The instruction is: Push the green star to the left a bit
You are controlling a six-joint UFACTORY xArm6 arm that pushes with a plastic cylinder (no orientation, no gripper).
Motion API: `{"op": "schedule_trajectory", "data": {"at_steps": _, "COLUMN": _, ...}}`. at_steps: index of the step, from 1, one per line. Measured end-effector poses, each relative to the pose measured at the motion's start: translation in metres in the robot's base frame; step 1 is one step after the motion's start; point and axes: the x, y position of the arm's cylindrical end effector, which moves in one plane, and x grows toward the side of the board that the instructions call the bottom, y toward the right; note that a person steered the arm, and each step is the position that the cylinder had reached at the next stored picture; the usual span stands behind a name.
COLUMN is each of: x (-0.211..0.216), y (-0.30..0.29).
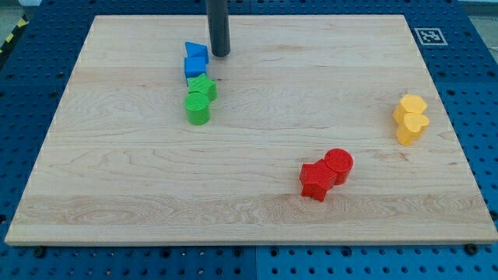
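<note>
The green star (203, 87) lies on the wooden board in the upper left part of the view. A green cylinder (198, 109) touches it just below. A blue cube (195, 68) touches the star from above, with a blue triangle (195, 51) above that. My tip (221, 54) stands just right of the blue triangle and above and a little right of the green star, apart from the star.
A red star (315, 180) and a red cylinder (338, 165) touch each other at the lower right. Two yellow blocks (411, 118) sit close together near the right edge. The wooden board (249, 225) is surrounded by blue pegboard.
</note>
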Motion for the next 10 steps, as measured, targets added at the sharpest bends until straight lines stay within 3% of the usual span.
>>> {"op": "schedule_trajectory", "data": {"at_steps": 2, "x": 0.064, "y": 0.034}}
{"op": "schedule_trajectory", "data": {"at_steps": 3, "x": 0.090, "y": 0.023}}
{"op": "schedule_trajectory", "data": {"at_steps": 10, "x": 0.094, "y": 0.000}}
